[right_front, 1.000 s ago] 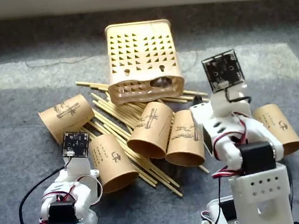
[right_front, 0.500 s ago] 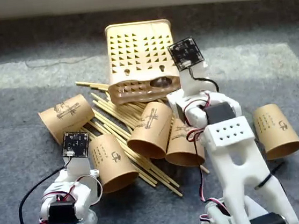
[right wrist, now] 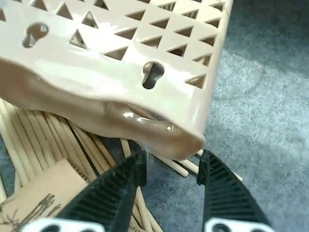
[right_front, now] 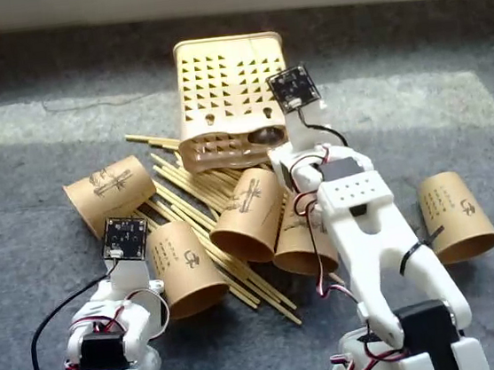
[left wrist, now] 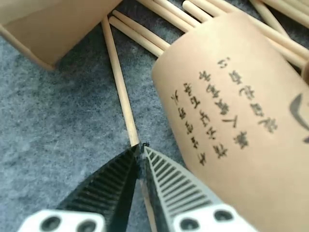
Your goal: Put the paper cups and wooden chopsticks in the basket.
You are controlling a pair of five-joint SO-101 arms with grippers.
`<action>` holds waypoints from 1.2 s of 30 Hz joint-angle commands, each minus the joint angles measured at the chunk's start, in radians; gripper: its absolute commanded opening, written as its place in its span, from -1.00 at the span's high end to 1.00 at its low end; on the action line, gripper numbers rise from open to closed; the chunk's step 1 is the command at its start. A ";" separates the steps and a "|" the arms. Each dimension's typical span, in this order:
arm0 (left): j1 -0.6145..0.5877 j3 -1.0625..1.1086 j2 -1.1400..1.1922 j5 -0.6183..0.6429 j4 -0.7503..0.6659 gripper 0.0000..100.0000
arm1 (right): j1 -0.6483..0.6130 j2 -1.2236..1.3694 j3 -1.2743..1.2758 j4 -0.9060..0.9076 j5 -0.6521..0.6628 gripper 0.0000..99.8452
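Note:
The perforated basket [right_front: 232, 88] lies on its side on the grey carpet, its near edge resting on wooden chopsticks [right_front: 198, 210]. Several paper cups lie on their sides around them: one at the left [right_front: 110, 193], one by the left arm [right_front: 185, 268], two in the middle [right_front: 250, 213], one at the right [right_front: 455, 213]. My right gripper [right wrist: 169, 166] is open, its fingers straddling the basket's near right corner [right wrist: 186, 140] just above the chopsticks [right wrist: 43, 140]. My left gripper [left wrist: 141, 149] is shut, tips over a single chopstick [left wrist: 118, 92] beside a printed cup [left wrist: 241, 116].
The right arm [right_front: 363, 225] stretches over the two middle cups. The left arm [right_front: 112, 334] sits at the near left. Bare carpet [right_front: 42, 262] lies to the left, and more beyond the basket.
The right arm has swung left and forward from beside the right-hand cup to the basket's near right corner. The left arm has stayed still.

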 commanded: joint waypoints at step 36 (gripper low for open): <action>-0.002 0.019 -0.010 -0.008 0.005 0.99 | 0.108 -0.200 -0.048 -0.028 -0.160 0.99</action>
